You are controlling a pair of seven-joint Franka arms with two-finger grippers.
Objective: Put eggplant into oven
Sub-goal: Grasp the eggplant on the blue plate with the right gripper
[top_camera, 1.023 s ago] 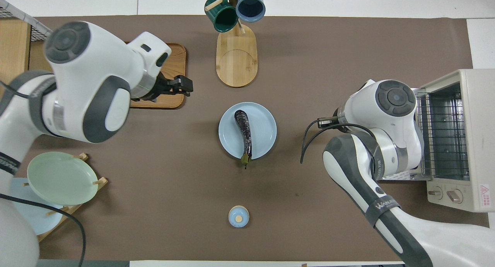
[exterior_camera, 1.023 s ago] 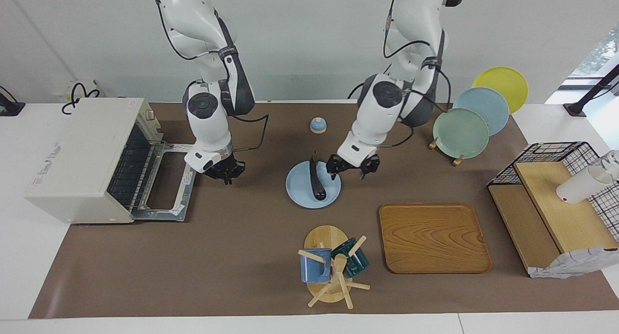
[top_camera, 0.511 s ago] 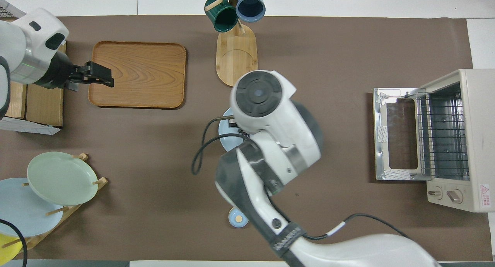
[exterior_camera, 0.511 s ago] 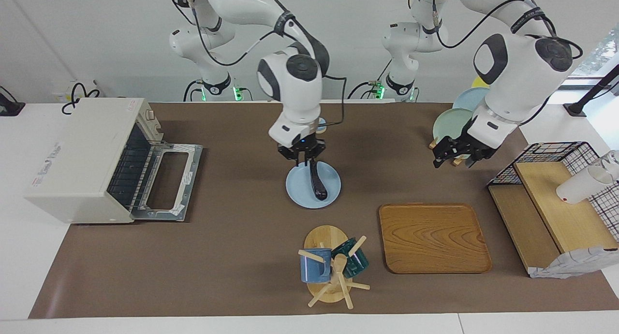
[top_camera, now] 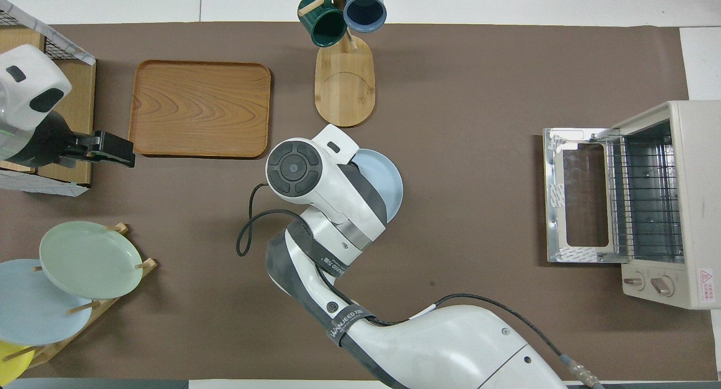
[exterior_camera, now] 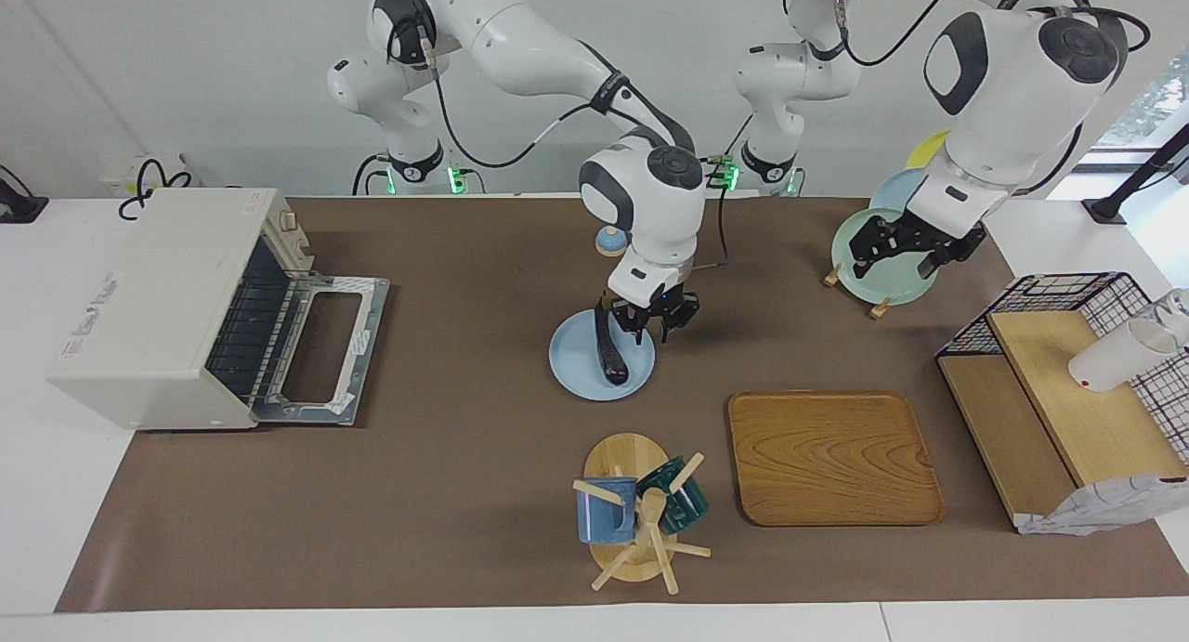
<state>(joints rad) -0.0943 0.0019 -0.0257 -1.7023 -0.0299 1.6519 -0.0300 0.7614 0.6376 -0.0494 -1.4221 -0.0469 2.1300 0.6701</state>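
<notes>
Right gripper: positioned low over the round light-blue plate at mid-table, on the side toward the left arm's end. Its fingers are spread apart and hold nothing. One fingertip stands just beside the long, slim, dark purple-black glossy eggplant; contact cannot be confirmed. The eggplant lies lengthwise on the plate. In the overhead view the right arm's wrist hides both the eggplant and the gripper.

Left gripper: raised beside the wooden tray, short of the plate rack, waiting. Whether its fingers are spread or pressed together cannot be told.

Boxy off-white toaster oven: stands at the right arm's end of the table, well apart from the eggplant. Its dark glass drop-down door lies fully open, exposing the wire rack.
</notes>
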